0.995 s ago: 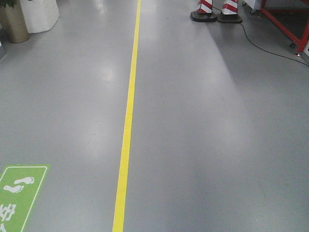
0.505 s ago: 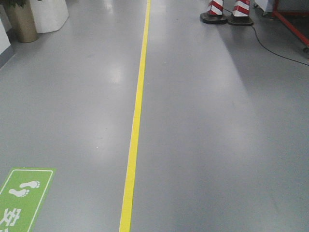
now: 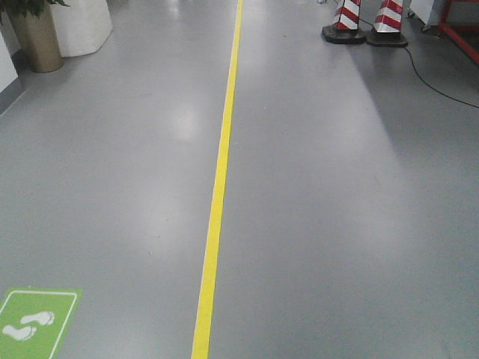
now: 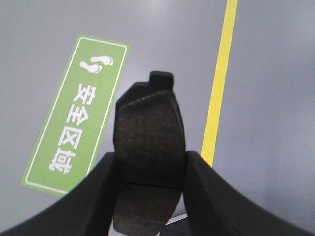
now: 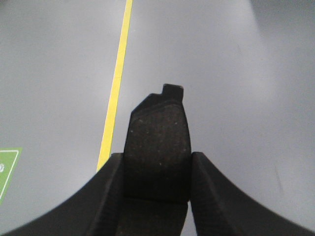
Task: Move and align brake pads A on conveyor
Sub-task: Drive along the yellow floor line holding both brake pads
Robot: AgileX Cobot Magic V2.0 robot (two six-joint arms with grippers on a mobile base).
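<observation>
The left fingers (image 4: 197, 182) are clamped on a brake pad (image 4: 150, 137). One black finger presses each long edge, low in the left wrist frame. The pad stands up between them with its dark, speckled friction face to the camera. A groove crosses that face just below the grip line, and a small black tab sits at the pad's upper end. Its lower end runs down between the fingers to the bottom of the frame.

The right fingers (image 5: 110, 182) grip a second brake pad (image 5: 157, 142) the same way: face to the camera, tab at the top, one finger against each side.

Both pads hang over a grey floor (image 4: 275, 98). In the left wrist frame a yellow line (image 4: 219, 88) runs to the right of the pad, and a green sign (image 4: 74, 113) with white footprints lies to its left. In the front view, two red-and-white cones (image 3: 346, 22) stand at the upper right and a planter (image 3: 37, 41) at the upper left.
</observation>
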